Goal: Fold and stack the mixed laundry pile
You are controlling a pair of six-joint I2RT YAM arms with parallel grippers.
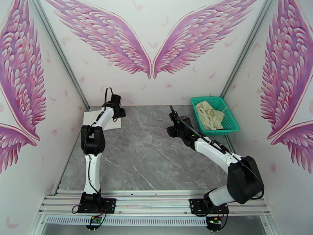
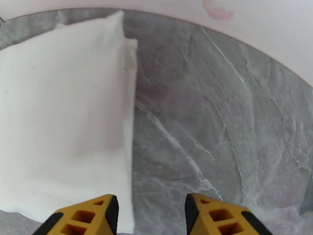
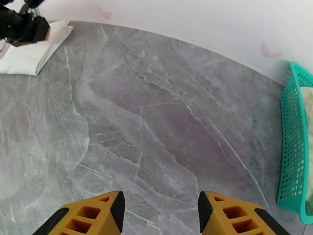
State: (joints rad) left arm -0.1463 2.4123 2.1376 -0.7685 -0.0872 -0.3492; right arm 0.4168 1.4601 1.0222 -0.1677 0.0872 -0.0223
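The tabletop [image 1: 148,153] is smooth, so folded cloth probably slides on it when nudged. The white shirt [image 2: 62,114] lies folded at the far left corner. The left arm's fingers [image 2: 90,216] are released and empty at the shirt's edge. A low or sideways withdrawal could drag that edge and open the fold.

The teal basket [image 1: 221,131] stands at the far right and holds the crumpled cream-beige garment [image 1: 209,114]. The right arm's fingers [image 3: 231,214] are released and empty over bare tabletop, well apart from the basket. A shallow pinch could snag the mesh and lift or tip the basket. A partial grasp could let the garment drop short of the tabletop.
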